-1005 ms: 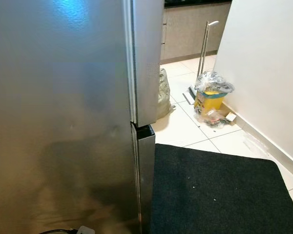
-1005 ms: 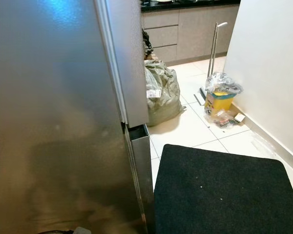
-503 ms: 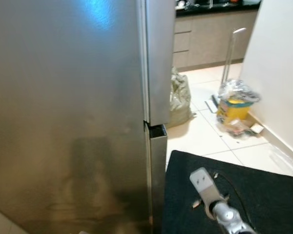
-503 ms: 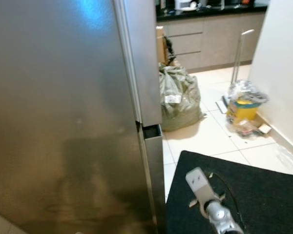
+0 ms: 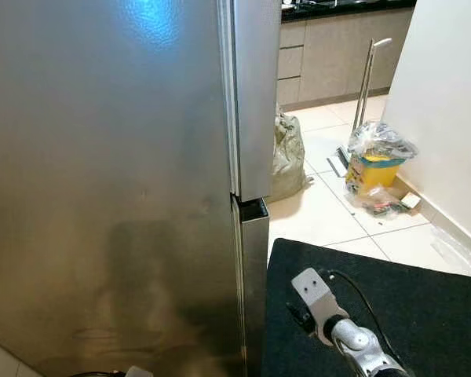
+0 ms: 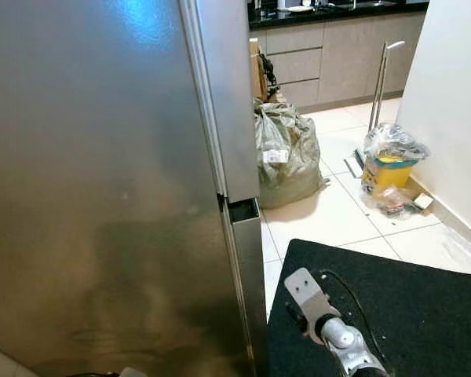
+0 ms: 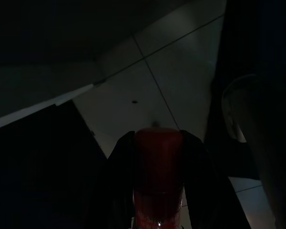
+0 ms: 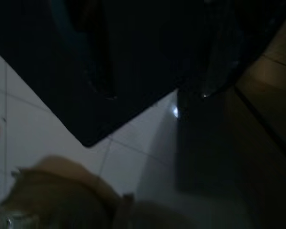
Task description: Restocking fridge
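Fridge (image 5: 110, 181) shut, steel doors close ahead-left; no readable branding. Left hand (image 7: 157, 157) clamps a red bottle (image 7: 158, 176), label too dark to read. Right hand state: can't tell; its arm (image 6: 330, 334) sits above the black mat (image 6: 424, 306).

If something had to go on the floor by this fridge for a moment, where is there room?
The black mat beside the fridge is mostly bare; the right arm hangs over its near edge. The white tiles between the mat and the green sack are free too. It is crowded along the wall, where the yellow bin sits amid wrappers and litter.
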`<state>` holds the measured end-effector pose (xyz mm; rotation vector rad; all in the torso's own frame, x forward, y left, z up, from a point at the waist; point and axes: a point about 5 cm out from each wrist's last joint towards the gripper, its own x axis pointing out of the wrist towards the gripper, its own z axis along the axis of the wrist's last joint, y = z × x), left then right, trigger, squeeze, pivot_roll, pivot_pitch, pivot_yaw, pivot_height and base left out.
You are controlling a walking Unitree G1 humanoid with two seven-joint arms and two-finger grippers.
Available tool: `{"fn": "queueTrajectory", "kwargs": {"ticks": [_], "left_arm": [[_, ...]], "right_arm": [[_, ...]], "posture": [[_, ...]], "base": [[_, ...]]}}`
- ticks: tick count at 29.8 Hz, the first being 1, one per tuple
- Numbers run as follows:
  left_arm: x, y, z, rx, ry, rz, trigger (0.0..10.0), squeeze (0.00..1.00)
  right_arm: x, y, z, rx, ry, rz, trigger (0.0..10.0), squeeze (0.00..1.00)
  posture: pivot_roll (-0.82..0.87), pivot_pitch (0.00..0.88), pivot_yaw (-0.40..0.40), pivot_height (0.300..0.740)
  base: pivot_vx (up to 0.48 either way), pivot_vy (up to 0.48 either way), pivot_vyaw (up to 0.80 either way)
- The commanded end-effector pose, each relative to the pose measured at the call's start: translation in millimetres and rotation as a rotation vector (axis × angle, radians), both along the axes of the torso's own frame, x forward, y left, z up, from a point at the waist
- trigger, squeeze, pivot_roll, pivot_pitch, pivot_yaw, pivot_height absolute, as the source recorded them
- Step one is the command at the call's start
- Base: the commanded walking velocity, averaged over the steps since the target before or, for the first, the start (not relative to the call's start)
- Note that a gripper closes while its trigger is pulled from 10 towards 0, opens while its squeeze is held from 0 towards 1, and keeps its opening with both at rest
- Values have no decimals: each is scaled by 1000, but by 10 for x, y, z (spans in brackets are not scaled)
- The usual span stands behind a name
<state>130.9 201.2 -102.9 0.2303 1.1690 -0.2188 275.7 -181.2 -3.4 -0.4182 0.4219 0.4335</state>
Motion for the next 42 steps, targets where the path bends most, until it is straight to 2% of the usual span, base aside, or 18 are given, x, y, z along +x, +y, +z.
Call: {"fn": "queueTrajectory", "kwargs": {"ticks": [1, 5, 8, 9, 10, 11, 12, 18, 21, 23, 24, 26, 32, 36, 39, 42], "left_arm": [[-36, 44, -5, 11, 14, -4, 10000, 0], [-30, 35, -5, 10, 13, -7, 10000, 0], [-25, 29, -4, 9, 13, -9, 10000, 0], [-27, 26, -5, 8, 13, -9, 10000, 0], [-27, 26, -5, 8, 13, -9, 10000, 0], [-29, 22, -6, 7, 14, -10, 10000, 0], [-33, 14, -9, 5, 16, -13, 10000, 0], [-40, 9, -12, 4, 18, -17, 10000, 0], [-34, 8, -10, 5, 18, -21, 10000, 0], [-33, 9, -10, 5, 18, -21, 10000, 0], [-32, 9, -9, 6, 17, -23, 10000, 0], [-32, 9, -9, 6, 17, -23, 10000, 0], [-24, 4, -7, 5, 17, -29, 10000, 0], [-23, -2, -8, 4, 16, -31, 10000, 0], [-23, -7, -8, 3, 16, -32, 10000, 0], [-25, -7, -9, 3, 15, -32, 10000, 0]], "right_arm": [[-14, 81, 21, 35, -7, 56, 10000, 1000], [-4, 274, 215, 159, -52, 183, 10000, 1000], [-8, 344, 313, 215, -71, 212, 10000, 1000], [-21, 392, 370, 239, -84, 235, 10000, 867], [-21, 392, 370, 239, -84, 235, 10000, 867], [-28, 438, 431, 265, -100, 249, 10000, 690], [-26, 506, 556, 305, -135, 256, 10000, 0], [-18, 543, 719, 346, -173, 244, 10000, 0], [-3, 614, 943, 400, -213, 254, 10000, 0], [3, 623, 970, 403, -220, 256, 10000, 0], [49, 632, 1068, 379, -253, 222, 10000, 0], [49, 632, 1068, 379, -253, 222, 10000, 0], [180, 701, 1321, 369, -333, 120, 10000, 0], [228, 713, 1411, 420, -346, 47, 10000, 0], [258, 790, 1541, 524, -359, 24, 10000, 0], [270, 827, 1598, 569, -362, 10, 10000, 0]], "posture": [[-160, 4, 89, 740], [-170, 11, 88, 740], [-170, 11, 88, 740], [-176, 13, 86, 740], [-176, 13, 86, 740], [-176, 13, 86, 740], [-184, 16, 87, 740], [-189, 19, 89, 740], [-189, 19, 89, 740], [-189, 19, 89, 740], [-193, 18, 88, 740], [-193, 18, 88, 740], [-194, 13, 86, 740], [-191, 10, 84, 740], [-186, 7, 82, 740], [-182, 5, 81, 740]], "base": [[0, 0, 0], [0, 0, 0], [0, 0, 0], [0, 0, 0], [0, 0, 0], [0, 0, 0], [0, 0, 0], [0, 0, 0], [0, 0, 0], [0, 0, 0], [0, 0, 0], [0, 0, 0], [0, 0, 0], [0, 0, 0], [0, 0, 0], [0, 0, 0]]}}
